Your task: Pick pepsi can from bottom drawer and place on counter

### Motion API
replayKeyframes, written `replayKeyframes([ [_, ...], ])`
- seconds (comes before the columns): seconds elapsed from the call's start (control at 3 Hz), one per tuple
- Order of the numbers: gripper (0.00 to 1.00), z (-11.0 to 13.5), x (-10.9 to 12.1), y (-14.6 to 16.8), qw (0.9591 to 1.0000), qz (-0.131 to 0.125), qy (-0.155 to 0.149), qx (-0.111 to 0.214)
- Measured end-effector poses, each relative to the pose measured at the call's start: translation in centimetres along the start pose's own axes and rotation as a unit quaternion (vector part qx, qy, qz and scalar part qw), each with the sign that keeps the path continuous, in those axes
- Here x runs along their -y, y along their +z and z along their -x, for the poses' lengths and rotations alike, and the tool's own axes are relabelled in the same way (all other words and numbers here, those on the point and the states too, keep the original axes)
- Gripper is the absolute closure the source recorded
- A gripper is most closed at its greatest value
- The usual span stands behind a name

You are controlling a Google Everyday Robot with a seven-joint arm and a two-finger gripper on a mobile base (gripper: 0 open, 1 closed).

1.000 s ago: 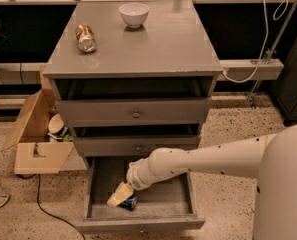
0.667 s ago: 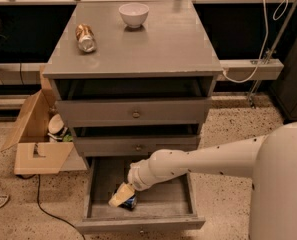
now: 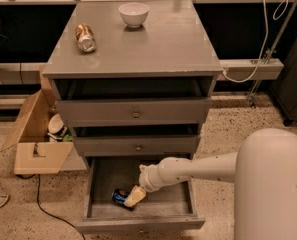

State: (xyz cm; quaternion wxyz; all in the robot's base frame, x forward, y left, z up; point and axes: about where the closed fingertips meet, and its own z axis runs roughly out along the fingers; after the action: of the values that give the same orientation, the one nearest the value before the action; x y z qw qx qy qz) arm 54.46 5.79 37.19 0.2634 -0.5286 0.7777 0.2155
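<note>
Pincer (image 3: 134,197) is down inside the open bottom drawer (image 3: 138,223), tip against the pepsi can (image 3: 120,196). Change over the last second: the arm (image 3: 198,168) slid a little to the right, so the pincer tip now sits on the can's right side and the blue body shows to its left; before, the can peeked out on the other side. The can lies on the drawer floor near the front, not lifted. The pincer is open, not clenched on it.

Reads as lining up the grasp, so the pick is not done. The counter (image 3: 153,44) holds only a brownish can (image 3: 85,37) and a white bowl (image 3: 134,14), with room to place.
</note>
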Motion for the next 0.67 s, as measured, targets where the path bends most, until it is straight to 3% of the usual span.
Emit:
replayKeyframes([
  [0.33, 0.00, -4.0, 4.1, 4.7, 0.9999, -0.003, -0.015, -0.001],
  [0.67, 0.00, -6.6, 7.6, 8.9, 0.9998, -0.017, -0.009, 0.010],
])
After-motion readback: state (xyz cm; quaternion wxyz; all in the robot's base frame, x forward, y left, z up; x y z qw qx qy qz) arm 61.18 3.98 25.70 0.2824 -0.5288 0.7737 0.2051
